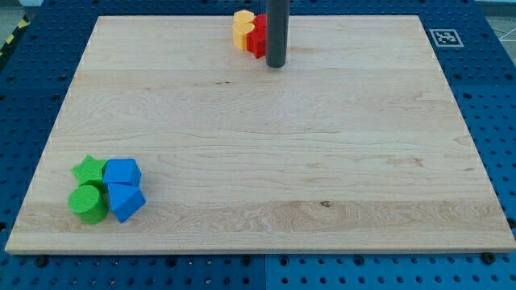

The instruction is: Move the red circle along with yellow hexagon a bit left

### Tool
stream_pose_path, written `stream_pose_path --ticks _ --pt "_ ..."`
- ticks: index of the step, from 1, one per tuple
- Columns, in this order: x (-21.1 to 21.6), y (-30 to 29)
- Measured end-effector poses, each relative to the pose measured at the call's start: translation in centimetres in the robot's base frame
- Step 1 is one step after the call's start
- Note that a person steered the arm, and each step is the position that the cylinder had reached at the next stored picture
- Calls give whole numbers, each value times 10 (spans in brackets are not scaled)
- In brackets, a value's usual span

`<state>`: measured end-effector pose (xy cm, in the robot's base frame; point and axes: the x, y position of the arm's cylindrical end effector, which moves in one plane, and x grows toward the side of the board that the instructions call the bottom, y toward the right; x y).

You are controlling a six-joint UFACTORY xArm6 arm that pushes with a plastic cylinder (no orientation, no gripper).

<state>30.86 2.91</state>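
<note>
The red block [258,35] sits at the board's top edge, a little left of centre, partly hidden by my rod. The yellow block [243,29] touches its left side; a stacked or double yellow shape shows, its outline hard to make out. My tip [276,64] rests on the board right against the red block's right side, just below it.
At the board's bottom left stands a cluster: a green star [89,169], a green cylinder [87,202], and two blue blocks [122,171] [126,201]. A fiducial marker [443,37] sits off the board's top right corner. The wooden board [266,153] lies on a blue perforated table.
</note>
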Motion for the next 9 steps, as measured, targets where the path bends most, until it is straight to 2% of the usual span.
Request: stream_pose_path --ticks 2,4,5,8,9 --pt "-42 -1" --pt "-59 65" --pt "-111 38" --pt "-116 -40" --pt "-115 -38"
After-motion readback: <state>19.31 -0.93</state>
